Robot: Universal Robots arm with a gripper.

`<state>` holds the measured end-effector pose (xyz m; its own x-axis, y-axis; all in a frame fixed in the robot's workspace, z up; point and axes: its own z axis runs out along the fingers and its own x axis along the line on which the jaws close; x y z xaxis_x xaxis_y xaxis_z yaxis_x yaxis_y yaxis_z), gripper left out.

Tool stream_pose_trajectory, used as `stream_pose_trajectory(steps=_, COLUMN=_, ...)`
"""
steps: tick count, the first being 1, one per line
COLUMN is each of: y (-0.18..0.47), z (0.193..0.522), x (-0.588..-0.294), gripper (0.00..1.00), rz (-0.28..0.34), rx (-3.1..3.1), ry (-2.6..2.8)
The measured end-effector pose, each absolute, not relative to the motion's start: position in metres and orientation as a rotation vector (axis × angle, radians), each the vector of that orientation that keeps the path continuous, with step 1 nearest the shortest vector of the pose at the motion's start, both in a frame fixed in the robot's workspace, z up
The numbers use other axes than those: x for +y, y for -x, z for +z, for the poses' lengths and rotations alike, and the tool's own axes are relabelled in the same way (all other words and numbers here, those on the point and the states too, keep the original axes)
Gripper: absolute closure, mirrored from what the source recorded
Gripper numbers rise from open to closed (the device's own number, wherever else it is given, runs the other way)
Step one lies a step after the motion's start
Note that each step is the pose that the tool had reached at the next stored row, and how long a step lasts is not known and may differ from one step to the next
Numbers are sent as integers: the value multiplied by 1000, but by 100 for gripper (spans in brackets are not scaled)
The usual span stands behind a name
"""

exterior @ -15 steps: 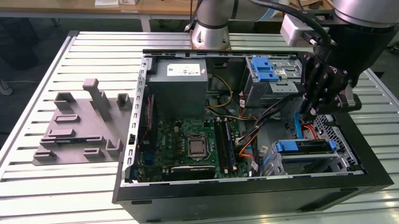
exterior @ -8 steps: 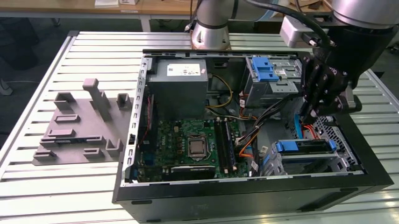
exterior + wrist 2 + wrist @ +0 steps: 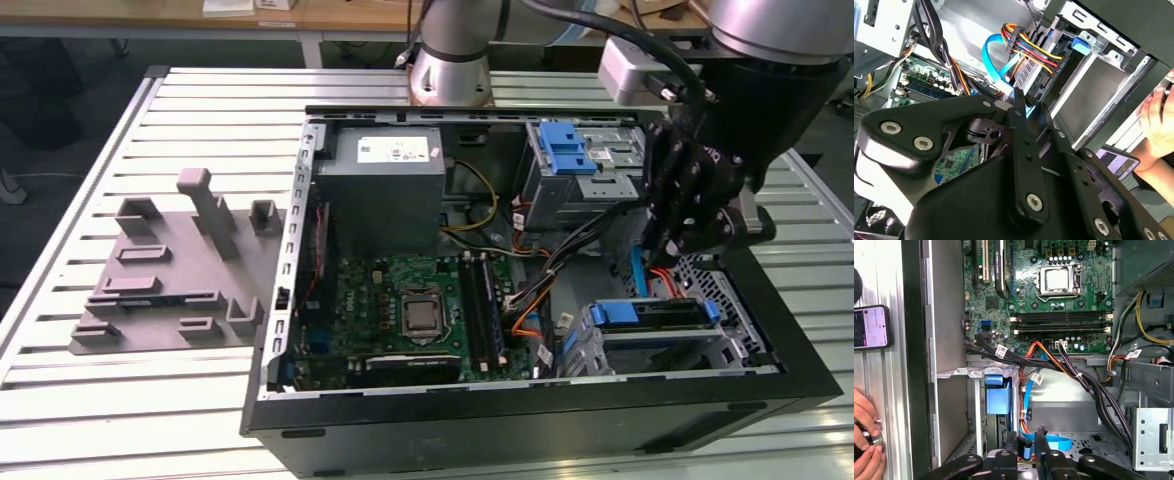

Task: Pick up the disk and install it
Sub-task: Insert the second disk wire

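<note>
Exterior view: one open computer case (image 3: 534, 415) lies on the slatted table (image 3: 80, 400), with one motherboard (image 3: 400, 310) on its floor. One grey fixture plate (image 3: 167, 270) lies beside the case. One disk (image 3: 654, 315), blue-bracketed, sits in the drive cage near the case's front corner. One gripper (image 3: 687, 245) hangs just above it; the jaws are nearly closed.

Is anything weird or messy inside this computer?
Nothing looks broken or spilled. Two things stand out: a person's hand and a phone are right beside the open case where the arm works, and a blue cable curls loose inside, near the tool.
</note>
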<state>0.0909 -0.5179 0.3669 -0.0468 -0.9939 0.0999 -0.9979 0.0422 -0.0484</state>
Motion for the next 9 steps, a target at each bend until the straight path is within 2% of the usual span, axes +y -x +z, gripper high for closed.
stream_pose_trajectory(steps=3, y=-91, z=366, x=-518, gripper=71, rz=167, rx=-2237, ry=-2139)
stream_pose_trajectory(steps=4, y=-91, z=365, x=-518, gripper=73, rz=169, rx=-2236, ry=-2138)
stream_pose_trajectory(steps=5, y=-91, z=365, x=-518, gripper=80, rz=172, rx=-2234, ry=-2137)
stream_pose_trajectory(steps=9, y=-91, z=362, x=-518, gripper=84, rz=180, rx=-2230, ry=-2133)
